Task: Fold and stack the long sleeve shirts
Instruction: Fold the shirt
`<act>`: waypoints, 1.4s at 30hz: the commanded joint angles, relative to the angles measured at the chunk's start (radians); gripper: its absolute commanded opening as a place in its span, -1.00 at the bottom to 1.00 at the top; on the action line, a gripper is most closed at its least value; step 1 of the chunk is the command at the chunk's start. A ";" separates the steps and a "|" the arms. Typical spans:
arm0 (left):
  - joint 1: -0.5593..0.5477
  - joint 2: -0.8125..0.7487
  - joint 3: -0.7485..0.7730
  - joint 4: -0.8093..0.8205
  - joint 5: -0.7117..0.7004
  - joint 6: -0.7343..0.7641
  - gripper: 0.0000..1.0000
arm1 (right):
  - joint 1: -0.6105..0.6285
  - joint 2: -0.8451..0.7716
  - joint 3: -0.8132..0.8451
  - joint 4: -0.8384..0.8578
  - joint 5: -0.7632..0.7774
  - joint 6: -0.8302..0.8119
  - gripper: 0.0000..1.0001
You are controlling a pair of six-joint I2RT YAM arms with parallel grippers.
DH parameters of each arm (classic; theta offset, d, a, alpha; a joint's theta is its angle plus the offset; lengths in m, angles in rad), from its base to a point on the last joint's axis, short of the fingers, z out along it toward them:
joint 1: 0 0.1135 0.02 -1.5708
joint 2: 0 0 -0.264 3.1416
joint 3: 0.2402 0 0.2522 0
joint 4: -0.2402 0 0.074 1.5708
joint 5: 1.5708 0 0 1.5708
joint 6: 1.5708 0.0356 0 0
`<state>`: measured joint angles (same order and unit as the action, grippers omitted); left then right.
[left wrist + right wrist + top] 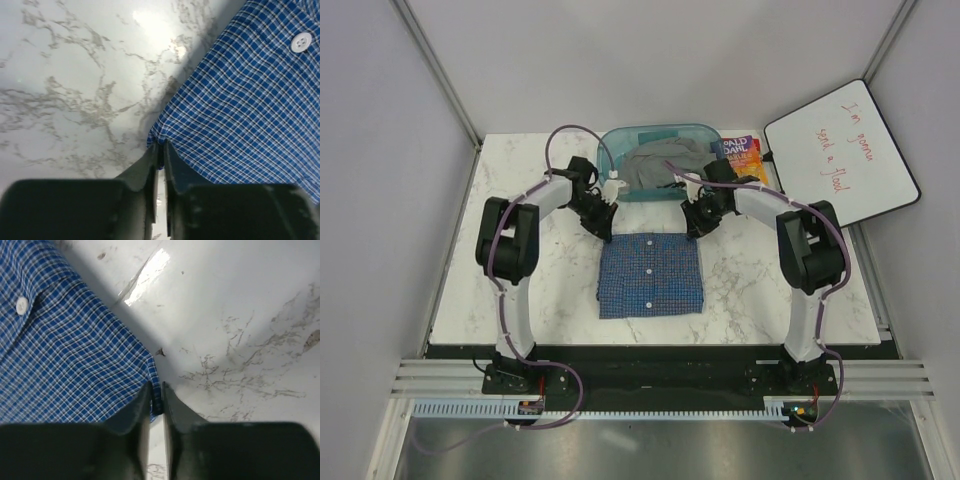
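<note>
White marble-look tabletop with grey veining, pretty glossy, there's lamp glare on it in both wrist views. Plain grey panel walls box the whole cell in.

Closest to the arm bases is the blue fine-checked shirt, folded into a tidy rectangle lying flat, with the placket running up the middle and small white buttons showing. Each arm has one of its far corners. The left gripper is pinched almost fully closed on the far-left corner, and the right gripper does the same on the far-right corner, with just a sliver of woven cloth between the dark fingers.

Behind the shirt is a translucent teal plastic bin with a crumpled grey garment in it. Just right of the bin lies a Roald Dahl paperback. Further right is a whiteboard with red handwriting, sitting at an angle.
</note>
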<state>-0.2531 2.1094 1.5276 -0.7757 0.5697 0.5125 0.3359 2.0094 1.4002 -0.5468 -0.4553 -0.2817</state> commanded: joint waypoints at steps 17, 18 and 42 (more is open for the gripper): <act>0.018 -0.829 -0.282 0.053 0.322 -0.098 0.99 | -0.018 -0.489 0.040 0.041 -0.366 0.340 0.96; 0.018 -0.821 -0.309 0.047 0.396 -0.147 0.99 | -0.015 -0.454 0.027 0.045 -0.469 0.342 0.96; -0.021 -0.387 -0.965 0.837 0.367 -1.054 0.86 | 0.112 -0.064 -0.454 0.300 -0.551 0.529 0.96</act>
<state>-0.3038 1.6505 0.5728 0.0280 1.0351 -0.5156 0.4778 1.8942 0.8932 -0.0978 -1.1061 0.4385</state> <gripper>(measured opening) 0.940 0.978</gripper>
